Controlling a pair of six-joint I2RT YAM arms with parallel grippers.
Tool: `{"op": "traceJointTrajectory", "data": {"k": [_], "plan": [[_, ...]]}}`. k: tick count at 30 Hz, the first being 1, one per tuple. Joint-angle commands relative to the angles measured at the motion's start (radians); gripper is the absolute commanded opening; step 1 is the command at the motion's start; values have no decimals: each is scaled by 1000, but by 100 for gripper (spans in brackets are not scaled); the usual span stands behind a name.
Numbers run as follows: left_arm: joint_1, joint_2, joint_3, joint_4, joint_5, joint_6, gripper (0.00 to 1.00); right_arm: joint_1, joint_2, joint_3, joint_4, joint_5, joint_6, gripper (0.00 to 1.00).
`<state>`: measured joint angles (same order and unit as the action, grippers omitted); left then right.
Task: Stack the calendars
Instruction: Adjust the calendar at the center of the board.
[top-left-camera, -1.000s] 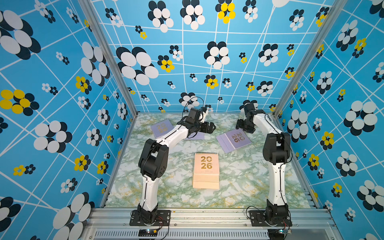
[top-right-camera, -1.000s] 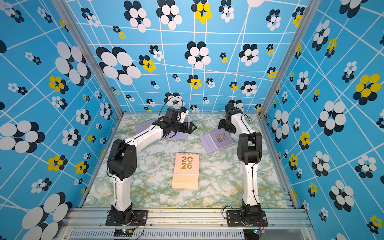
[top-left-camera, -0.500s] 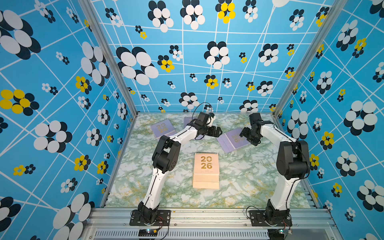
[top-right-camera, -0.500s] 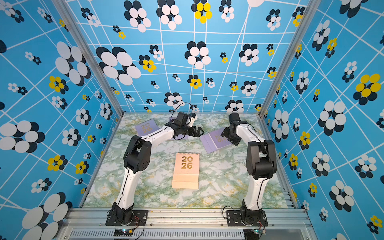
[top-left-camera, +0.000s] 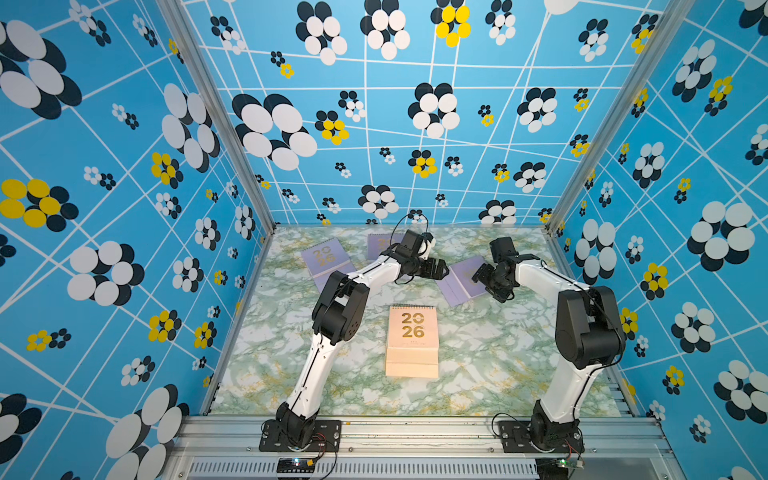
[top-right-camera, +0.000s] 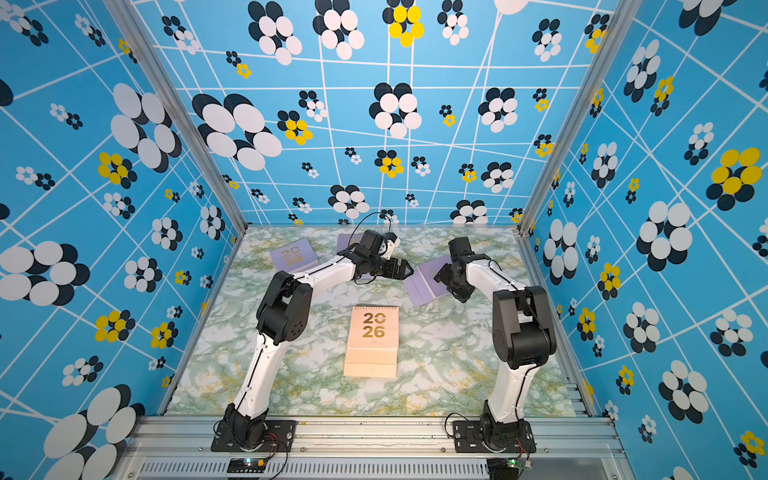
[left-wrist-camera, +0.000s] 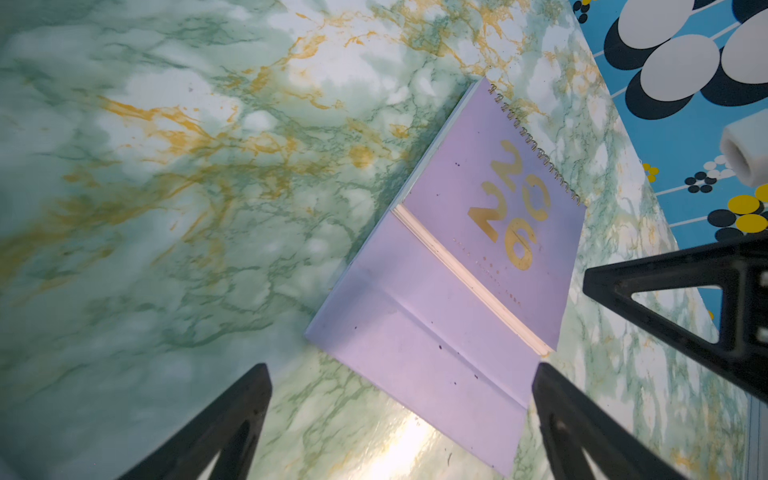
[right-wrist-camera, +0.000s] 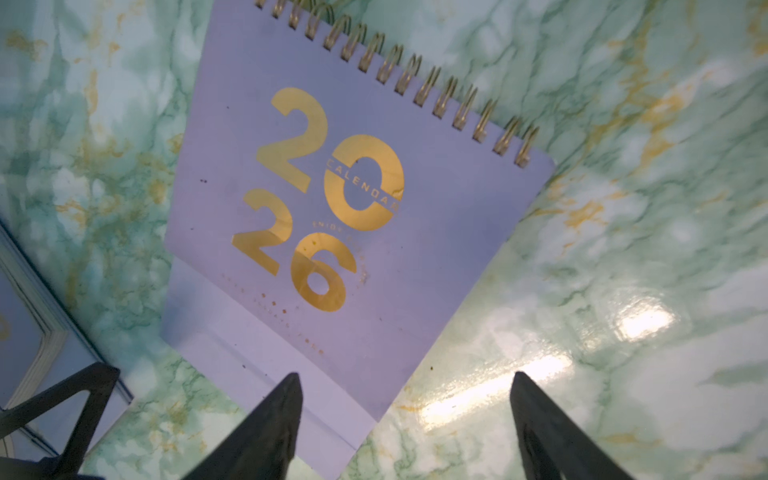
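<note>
stretching forward, elbows bent, left arm (top-left-camera: 374, 271) and right arm (top-left-camera: 540, 276) flank the lilac calendar (top-left-camera: 457, 286), their fingers (left-wrist-camera: 249, 395) wide, empty.

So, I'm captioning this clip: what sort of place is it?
Probably a robot test booth: flower-patterned blue walls enclose a marble-look tabletop, with two robot arms bolted to an aluminium rail.

blue flower-and-grid walls (top-left-camera: 374, 124) at 9, 12 and 3 o'clock; glossy green-gold marble tabletop (top-left-camera: 490, 365) with light glare; aluminium rail (top-left-camera: 415, 428) at 6 o'clock.
</note>
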<state>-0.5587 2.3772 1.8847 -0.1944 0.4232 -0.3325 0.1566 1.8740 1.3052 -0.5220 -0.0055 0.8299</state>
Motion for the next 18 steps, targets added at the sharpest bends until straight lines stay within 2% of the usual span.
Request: {"op": "traceJointTrajectory", "data": {"k": [1, 18], "plan": [[-3, 38, 37, 21, 9, -22, 100, -2, -14, -13, 18, 19, 32, 80], [-6, 70, 54, 35, 16, -56, 99, -3, 73, 35, 3, 79, 110, 81]]}}
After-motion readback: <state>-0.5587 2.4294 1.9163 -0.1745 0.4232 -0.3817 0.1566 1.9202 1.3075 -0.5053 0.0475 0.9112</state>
